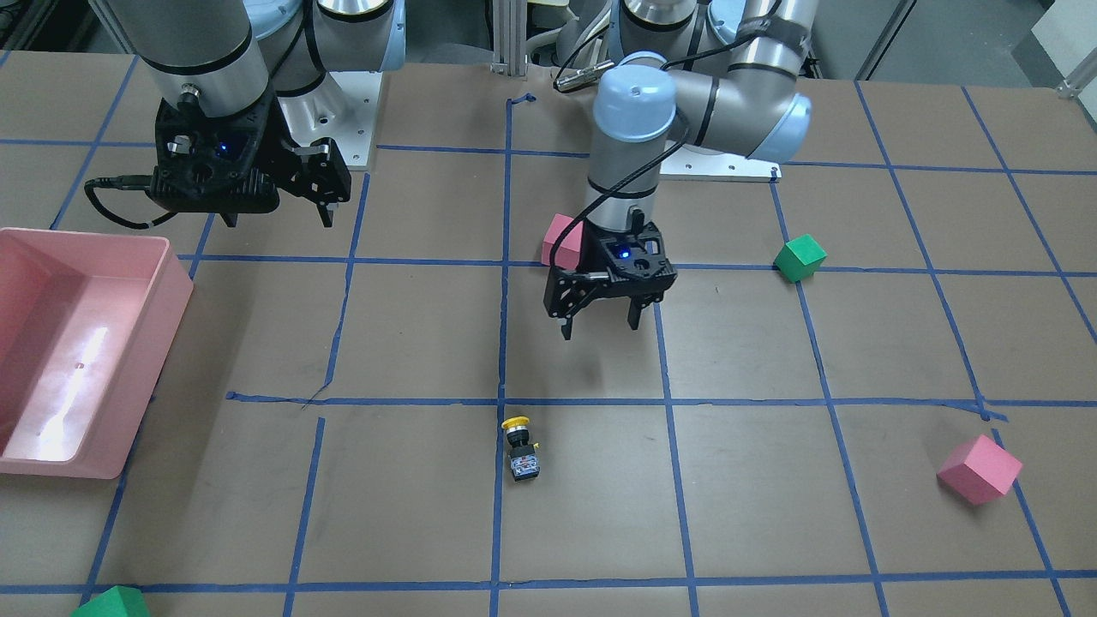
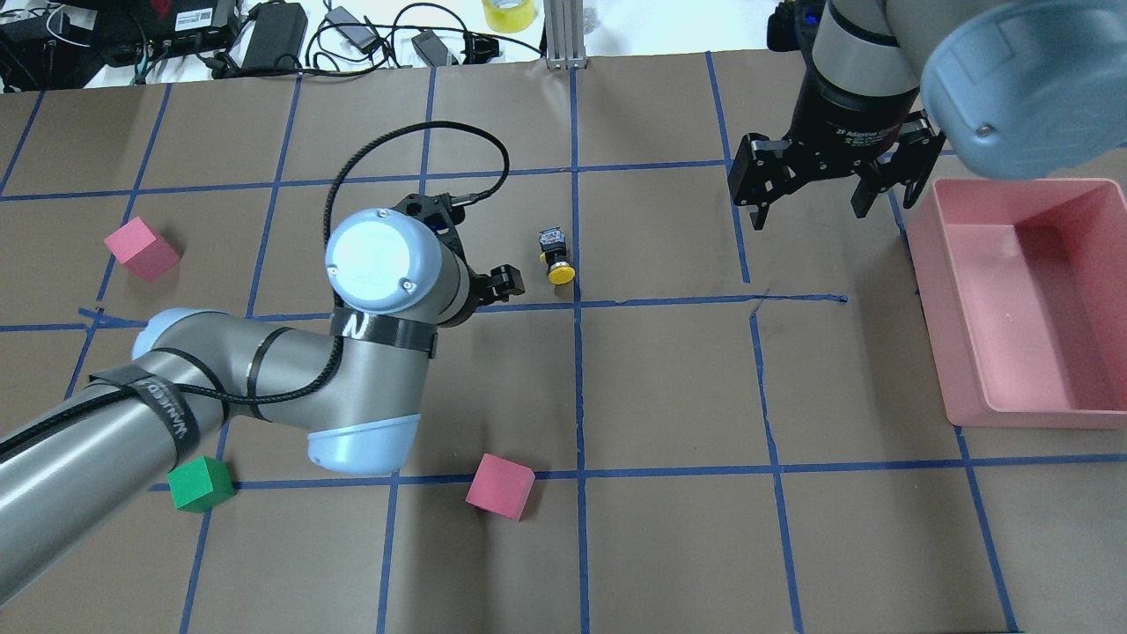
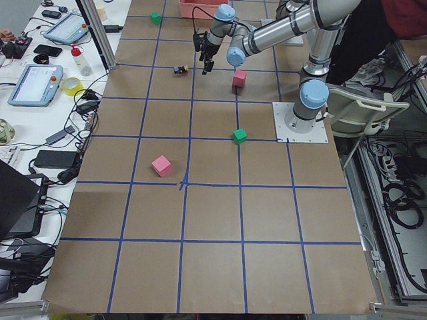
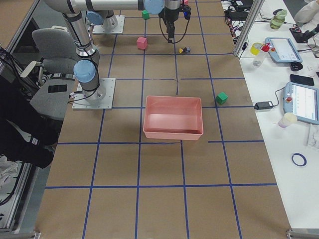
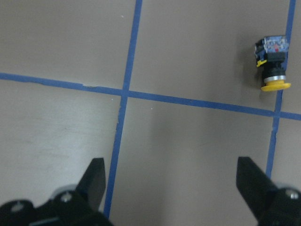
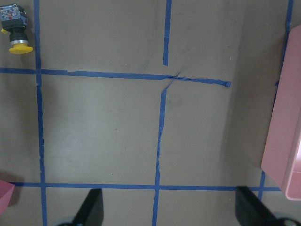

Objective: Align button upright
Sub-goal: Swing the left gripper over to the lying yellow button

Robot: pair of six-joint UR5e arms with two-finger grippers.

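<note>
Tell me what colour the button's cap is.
Yellow; the button shows it best in the left wrist view.

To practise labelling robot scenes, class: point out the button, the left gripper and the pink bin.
button [image 1: 519, 447]: exterior front-facing view, on its black body.
left gripper [image 1: 600, 329]: exterior front-facing view, midway between its fingertips.
pink bin [image 1: 141, 360]: exterior front-facing view, on its outer side wall.

Button [image 1: 519, 449] on its side beside a blue tape line [image 1: 500, 480], left gripper [image 1: 600, 330] near, jaws apart
</note>
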